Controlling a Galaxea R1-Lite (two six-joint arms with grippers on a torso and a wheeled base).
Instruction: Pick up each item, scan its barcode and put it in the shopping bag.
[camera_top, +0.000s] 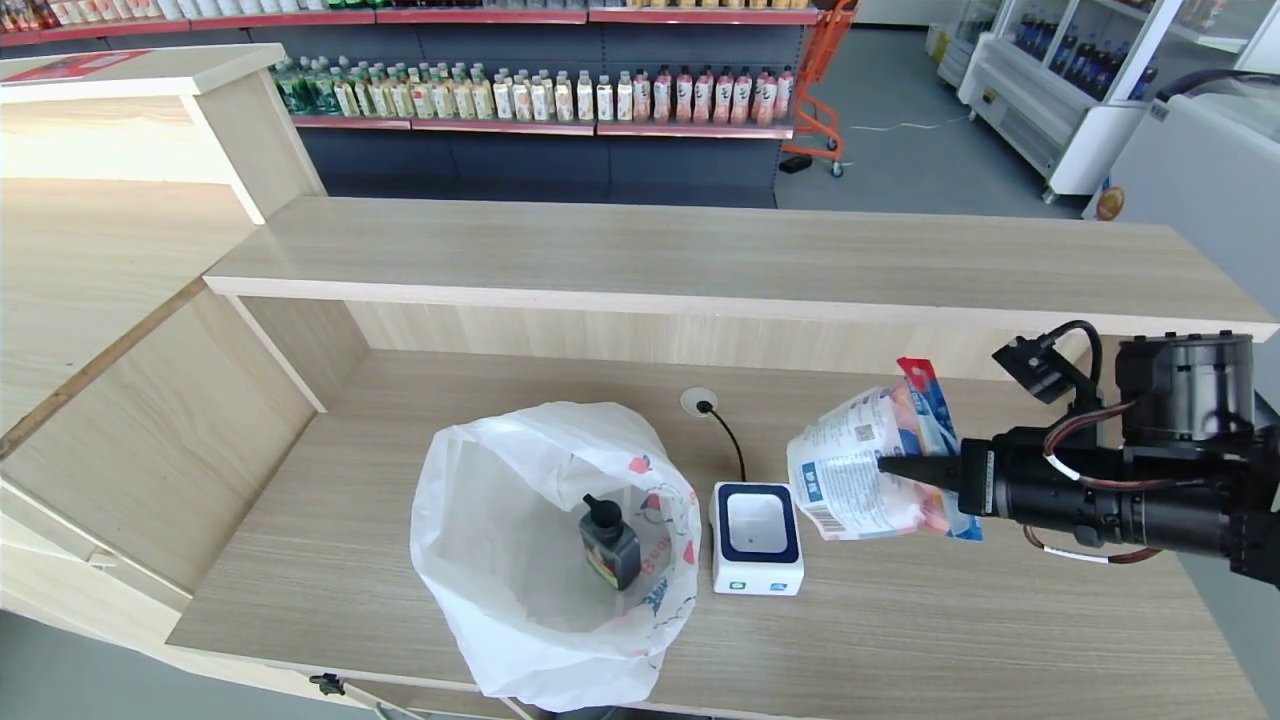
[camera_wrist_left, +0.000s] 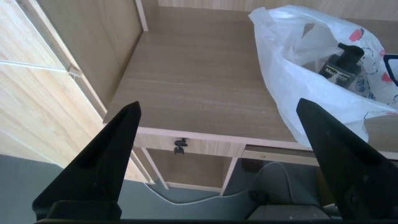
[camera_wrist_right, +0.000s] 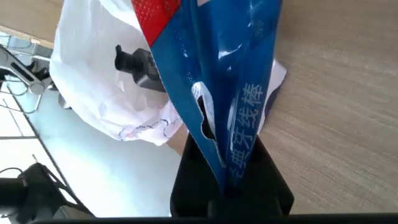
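The wording "牙线棒" (floss picks) on the pouch can be made out legibly. A white label with a barcode and a small square code is seen on the pouch (camera_top: 865, 470), held at 3 o'clock of the scanner (camera_top: 757, 540); white characters are printed along the pouch's blue edge. A printed label is carried by the dark bottle (camera_top: 610, 545) inside the shopping bag (camera_top: 500, 520), whose 3 o'clock wall is marked with red and blue print. Two small icons, green and blue, are shown on the scanner's 6 o'clock rim

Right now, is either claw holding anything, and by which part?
Right claw holds the pouch, pinched across its middle from the blue edge. Left claw is open, empty.
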